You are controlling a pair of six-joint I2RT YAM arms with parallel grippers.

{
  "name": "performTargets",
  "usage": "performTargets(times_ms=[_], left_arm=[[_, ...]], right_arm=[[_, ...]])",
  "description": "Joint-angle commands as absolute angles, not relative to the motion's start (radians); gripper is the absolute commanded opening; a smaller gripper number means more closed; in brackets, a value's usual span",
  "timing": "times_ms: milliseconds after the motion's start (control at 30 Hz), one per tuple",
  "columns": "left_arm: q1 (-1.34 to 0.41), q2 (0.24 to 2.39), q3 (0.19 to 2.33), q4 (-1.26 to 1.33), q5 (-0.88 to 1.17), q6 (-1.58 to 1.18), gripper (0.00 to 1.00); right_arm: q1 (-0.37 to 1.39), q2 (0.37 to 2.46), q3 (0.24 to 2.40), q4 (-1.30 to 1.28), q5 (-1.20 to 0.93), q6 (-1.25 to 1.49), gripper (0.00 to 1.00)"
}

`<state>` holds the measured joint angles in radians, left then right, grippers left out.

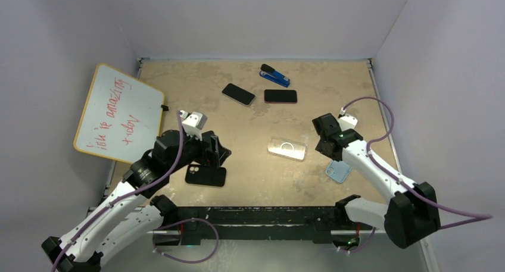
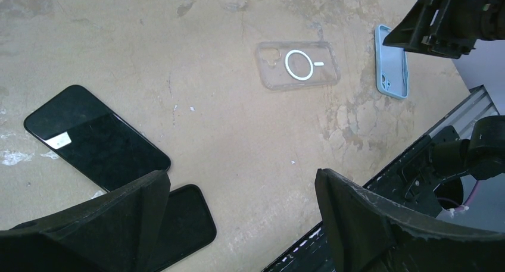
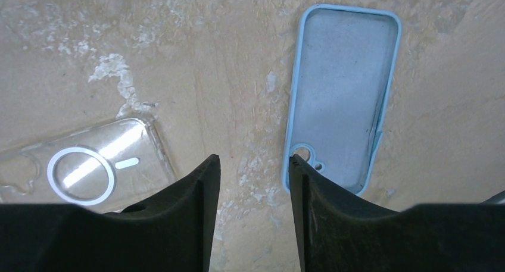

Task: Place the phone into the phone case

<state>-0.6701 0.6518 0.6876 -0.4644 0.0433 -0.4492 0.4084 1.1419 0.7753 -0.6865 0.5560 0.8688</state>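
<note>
Worn tan tabletop (image 1: 178,81), pale walls (image 1: 256,22). Left gripper (image 2: 241,177) spread wide, empty; glossy phone (image 2: 95,138) lies flat at left of its wrist view, long axis diagonal. Right gripper (image 3: 253,160) parted, empty, hovering between clear case (image 3: 77,165) and blue case (image 3: 342,99). I'd take phone with left gripper, nearer.

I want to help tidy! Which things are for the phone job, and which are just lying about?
For the job: phone, second phone, clear case, blue case, black phone or case.
Lying about: stapler, whiteboard.

Perhaps 3 phones (image 1: 239,94), 2 cases (image 1: 287,147), 1 stapler (image 1: 274,75).
</note>
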Motion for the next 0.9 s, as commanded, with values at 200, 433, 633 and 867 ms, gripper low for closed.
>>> performTargets(times_ms=[200,433,633,867], left_arm=[[-0.673,0.645,0.697,-0.433,0.042,-0.423,0.98],[-0.673,0.654,0.698,-0.437,0.032,-0.424,0.97],[-0.673,0.653,0.698,-0.442,0.014,-0.428,0.97],[-0.674,0.656,0.698,-0.449,0.003,-0.432,0.96]], right_arm=[[0.326,1.235,0.683,-0.569,0.529,0.868,0.44],[0.265,1.293,0.636,-0.503,0.487,0.853,0.41],[0.258,1.321,0.622,-0.469,0.456,0.845,0.33],[0.261,1.291,0.632,-0.466,0.41,0.785,0.0]])
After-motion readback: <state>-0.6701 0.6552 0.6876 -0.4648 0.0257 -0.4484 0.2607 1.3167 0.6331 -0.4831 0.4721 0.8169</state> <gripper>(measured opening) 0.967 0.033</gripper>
